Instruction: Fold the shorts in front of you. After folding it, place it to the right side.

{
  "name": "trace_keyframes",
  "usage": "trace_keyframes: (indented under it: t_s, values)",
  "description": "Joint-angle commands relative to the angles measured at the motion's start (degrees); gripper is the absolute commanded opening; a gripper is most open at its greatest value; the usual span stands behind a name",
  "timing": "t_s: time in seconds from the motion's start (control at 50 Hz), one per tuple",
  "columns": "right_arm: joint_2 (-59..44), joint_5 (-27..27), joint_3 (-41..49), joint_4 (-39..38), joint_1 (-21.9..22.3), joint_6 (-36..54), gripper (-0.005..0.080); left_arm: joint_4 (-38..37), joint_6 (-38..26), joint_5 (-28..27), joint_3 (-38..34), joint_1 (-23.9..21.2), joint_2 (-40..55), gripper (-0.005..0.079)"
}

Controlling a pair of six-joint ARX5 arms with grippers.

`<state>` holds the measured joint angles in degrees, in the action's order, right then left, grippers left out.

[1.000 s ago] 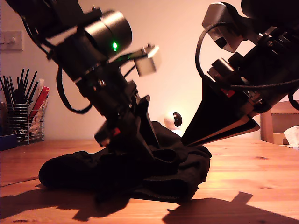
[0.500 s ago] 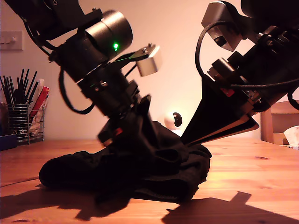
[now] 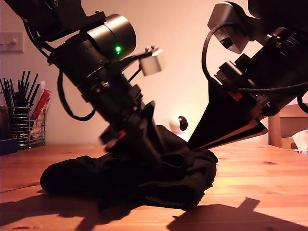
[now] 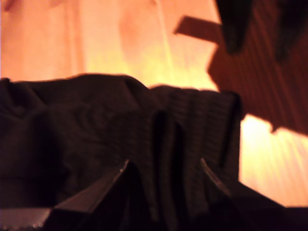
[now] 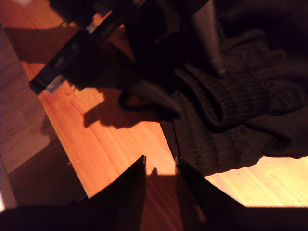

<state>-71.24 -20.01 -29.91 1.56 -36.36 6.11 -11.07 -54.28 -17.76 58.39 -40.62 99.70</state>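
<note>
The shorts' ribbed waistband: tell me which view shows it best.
The second wrist view: the ribbed waistband is lit and sharp there. The first wrist view shows blurred folds of the shorts; the exterior view shows only a dark heap.

I see a warm-lit wooden worktop under a plain pale wall. A light switch sits at the exterior view's left, above a wire holder of utensils.

Exterior camera sits low at worktop level, facing the wall; both wrist cameras look down close onto the same black shorts.
</note>
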Motion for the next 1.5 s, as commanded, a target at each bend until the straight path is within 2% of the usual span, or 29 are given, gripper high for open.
trace_keyframes:
  t_s: [0.0,0.6,1.18,1.34,1.48]
  values:
    - [0.04,0.07,-0.96,-0.15,0.17,0.39,0.0167,1.51,1.01,-0.46,0.02,0.02,0.66,0.0413]
    - [0.04,0.07,-0.96,0.85,0.15,1.38,0.0167,4.94,1.92,0.2,0.02,2.67,0.83,0.0388]
    - [0.04,0.07,-0.98,-0.04,0.15,1.29,0.0166,5.31,1.92,-0.81,0.02,2.64,3.61,0.0383]
    - [0.04,0.09,-0.98,-0.04,0.15,1.29,0.0166,6.58,1.79,-0.61,0.02,2.64,3.61,0.0249]
    - [0.04,0.28,-0.98,-0.22,0.15,1.31,0.0166,6.62,1.81,-0.59,0.02,2.64,3.58,-0.0033]
